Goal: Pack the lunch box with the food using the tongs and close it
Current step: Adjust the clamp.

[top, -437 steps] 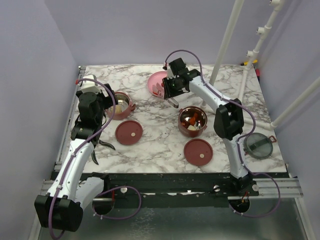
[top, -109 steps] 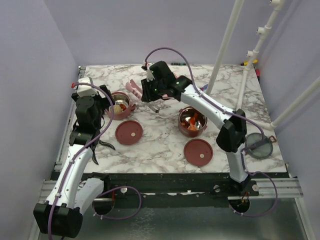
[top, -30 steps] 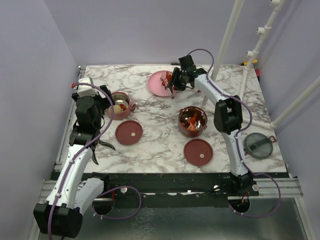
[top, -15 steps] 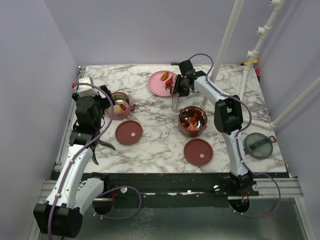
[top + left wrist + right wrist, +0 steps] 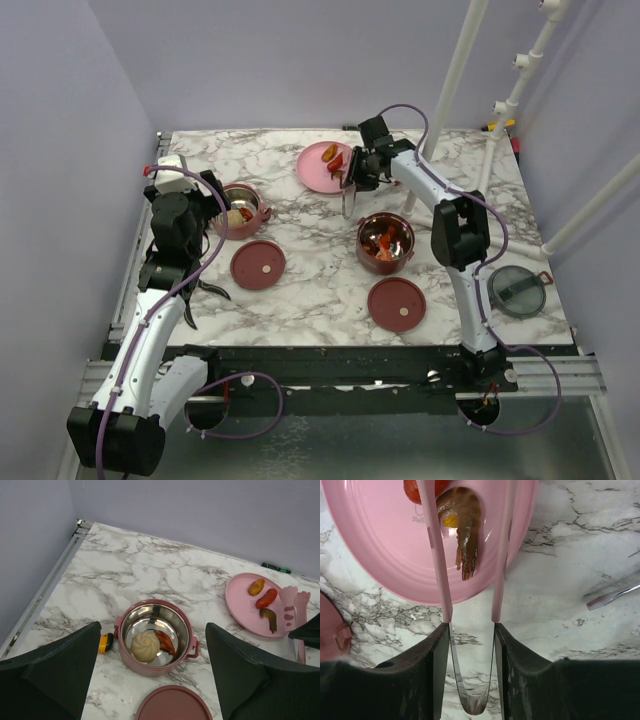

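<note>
pink tongs point(image 5: 436, 555) pinched in right pincer point(image 5: 470, 630), crossing plate point(image 5: 375, 565) rim, left pincer point(image 5: 152, 667) spread wide above bowl point(image 5: 150, 602)

Looks down between two dark fingers point(image 5: 55, 672), spread wide at near left and near right, gripping nothing. Centres on a dusty-red lunch box tier point(image 5: 137, 667) standing on the marble worktop point(image 5: 150, 570), steel-lined, holding a cream ball point(image 5: 145, 646) that touches a red strip point(image 5: 165, 641). Shows a small yellow-and-black object point(image 5: 105, 642) just left of the tier and a maroon lid point(image 5: 172, 706) at the near edge. Takes in a pink plate point(image 5: 240, 600) to the far right, carrying an orange piece point(image 5: 256, 586), a red sausage point(image 5: 266, 598) and a brown curled piece point(image 5: 268, 616). Catches the pink tongs point(image 5: 290, 596) with tips over the plate's right side.
</note>
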Controlling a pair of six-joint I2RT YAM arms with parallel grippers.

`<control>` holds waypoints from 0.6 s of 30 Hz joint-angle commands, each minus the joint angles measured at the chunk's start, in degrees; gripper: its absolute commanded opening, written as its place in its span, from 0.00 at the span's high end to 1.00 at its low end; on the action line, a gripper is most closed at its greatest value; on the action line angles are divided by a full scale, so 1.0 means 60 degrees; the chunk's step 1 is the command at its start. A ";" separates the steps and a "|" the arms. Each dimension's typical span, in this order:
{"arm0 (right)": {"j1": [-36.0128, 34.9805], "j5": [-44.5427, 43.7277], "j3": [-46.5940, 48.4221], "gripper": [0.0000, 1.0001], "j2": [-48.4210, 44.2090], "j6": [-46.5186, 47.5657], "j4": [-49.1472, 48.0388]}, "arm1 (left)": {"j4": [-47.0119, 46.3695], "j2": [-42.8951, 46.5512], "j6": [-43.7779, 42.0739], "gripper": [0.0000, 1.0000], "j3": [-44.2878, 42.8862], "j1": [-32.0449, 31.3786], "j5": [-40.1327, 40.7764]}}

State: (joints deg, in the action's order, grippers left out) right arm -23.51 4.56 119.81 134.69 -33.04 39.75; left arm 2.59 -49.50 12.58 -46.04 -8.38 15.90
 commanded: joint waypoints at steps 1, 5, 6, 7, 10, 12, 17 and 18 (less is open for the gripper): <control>0.0000 0.0456 -0.0177 0.61 -0.0683 0.0271 -0.0252 | -0.0184 0.0105 0.0012 0.13 0.0068 -0.0039 -0.0178; -0.0186 0.0759 -0.1147 0.61 -0.1523 0.0770 -0.1022 | -0.0190 0.0092 -0.0016 0.13 0.0061 -0.0046 -0.0248; -0.0250 0.0873 -0.1537 0.61 -0.1794 0.0943 -0.1312 | -0.0200 0.0083 -0.0018 0.14 0.0059 -0.0047 -0.0312; -0.0317 0.0953 -0.1917 0.61 -0.2106 0.1116 -0.1595 | -0.0247 0.0069 0.0027 0.14 0.0057 -0.0040 -0.0459; -0.0568 0.1139 -0.2796 0.61 -0.2959 0.1750 -0.2167 | -0.0389 -0.0062 0.0479 0.13 0.0035 -0.0039 -0.1258; -0.0696 0.1288 -0.3366 0.61 -0.3448 0.2134 -0.2448 | -0.0836 -0.0315 0.1170 0.14 0.0013 -0.0044 -0.2081; -0.0820 0.1723 -0.4302 0.61 -0.4113 0.2467 -0.2895 | -0.2330 -0.0901 0.3027 0.13 0.0585 -0.0039 -0.3620; -0.0858 0.1806 -0.4378 0.61 -0.4122 0.2501 -0.2939 | -0.2606 -0.1037 0.3321 0.13 0.0756 -0.0053 -0.3775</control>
State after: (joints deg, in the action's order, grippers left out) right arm -28.58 11.99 96.23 111.92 -21.37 26.72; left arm -4.40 -53.34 22.11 -45.30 -8.38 2.85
